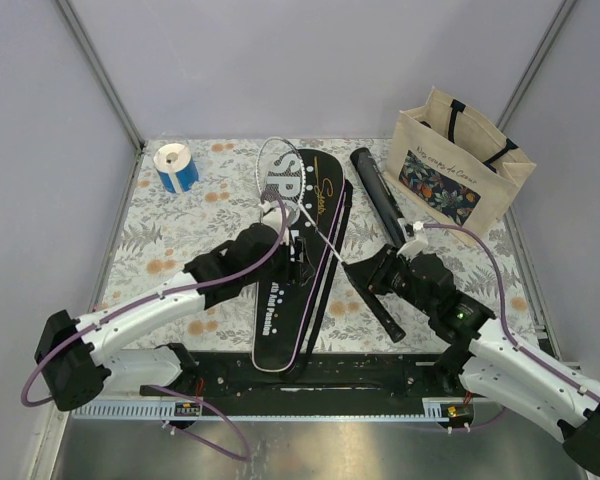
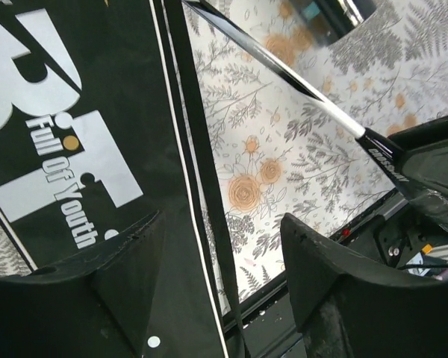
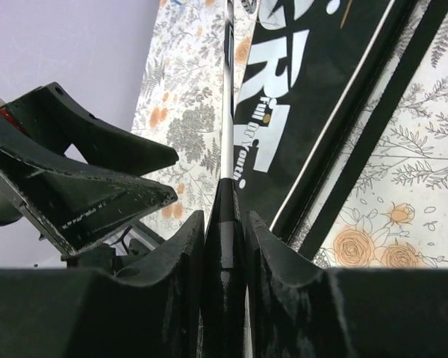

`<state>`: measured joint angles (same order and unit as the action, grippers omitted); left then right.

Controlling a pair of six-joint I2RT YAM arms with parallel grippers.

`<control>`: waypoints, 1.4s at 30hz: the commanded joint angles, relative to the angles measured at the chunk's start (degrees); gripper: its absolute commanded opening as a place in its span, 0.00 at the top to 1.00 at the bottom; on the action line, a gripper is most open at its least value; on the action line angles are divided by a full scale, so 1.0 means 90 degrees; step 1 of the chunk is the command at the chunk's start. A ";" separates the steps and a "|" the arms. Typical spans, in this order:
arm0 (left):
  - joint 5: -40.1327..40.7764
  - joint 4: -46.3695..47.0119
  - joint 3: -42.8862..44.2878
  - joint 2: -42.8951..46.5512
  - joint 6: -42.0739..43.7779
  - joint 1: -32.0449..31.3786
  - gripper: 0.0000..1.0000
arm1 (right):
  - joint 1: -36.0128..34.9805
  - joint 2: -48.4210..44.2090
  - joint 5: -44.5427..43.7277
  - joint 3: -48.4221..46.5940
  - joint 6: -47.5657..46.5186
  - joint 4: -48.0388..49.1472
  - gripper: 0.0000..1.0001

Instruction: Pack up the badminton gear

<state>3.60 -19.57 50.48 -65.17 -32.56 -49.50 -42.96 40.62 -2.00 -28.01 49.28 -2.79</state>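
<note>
Far left on my overhead view, a blue-and-white tape roll [image 1: 175, 167] stands on the flowered tablecloth [image 1: 160, 250] near the back corner, well apart from everything else. Next comes my left gripper [image 2: 220, 224]: its wrist camera shows both fingers [image 2: 119, 276] spread wide with nothing between them, hanging over the right edge of the case and the strip of cloth beside it, so that tool is released and empty. The case [image 1: 280, 320] is the long black racket-shaped one with big white lettering, lying flat down the middle of the table, its wide end toward the back wall and its narrow end toward the arm bases. The white-framed racket [image 1: 278, 175] is held in the air above it, its head over the wide end and overhanging the left edge there. Its thin shaft [image 3: 229, 112] runs diagonally across the case and off its right side. There my right gripper [image 1: 365, 275] is clenched on the racket, and its wrist view shows both fingers pressed against the black part where the shaft meets the handle [image 1: 378, 308]. The rest of the handle sticks out behind the gripper toward the near edge. Just right of the case, a black tube [image 1: 378, 195] lies on the cloth, angled toward the right arm's wrist. Farthest right, a beige tote bag [image 1: 458, 165] with a floral panel stands upright at the back corner, close by the tube's far end.
</note>
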 commanded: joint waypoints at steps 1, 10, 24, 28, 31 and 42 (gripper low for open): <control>0.0080 0.0864 -0.0208 -0.0191 -0.0210 -0.0116 0.33 | 0.0027 0.0251 0.0366 0.0240 0.0061 0.0240 1.00; 0.0342 0.2009 -0.0707 -0.0668 -0.1655 -0.0126 0.27 | 0.0027 0.0340 0.1130 0.0866 0.0355 0.0944 1.00; -0.0047 0.2975 -0.0170 -0.2212 -0.2379 -0.0126 0.34 | 0.0027 0.0740 0.1667 0.1257 0.0248 0.1306 1.00; -0.0155 0.3093 -0.0130 -0.2281 -0.2379 -0.0126 0.36 | 0.0037 0.0897 0.1707 0.1335 0.0247 0.1364 1.00; -0.0068 0.3054 -0.0237 -0.2174 -0.2349 -0.0145 0.35 | 0.0037 0.0819 0.1590 0.1461 0.0316 0.1413 1.00; 0.0011 0.3327 -0.0424 -0.2114 -0.2301 -0.0174 0.33 | 0.0027 0.0886 0.1667 0.1472 0.0296 0.1549 1.00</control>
<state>3.73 5.58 45.45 -83.92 -54.02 -50.63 -42.68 48.07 11.62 -14.41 52.16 6.26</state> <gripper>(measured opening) 0.667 0.316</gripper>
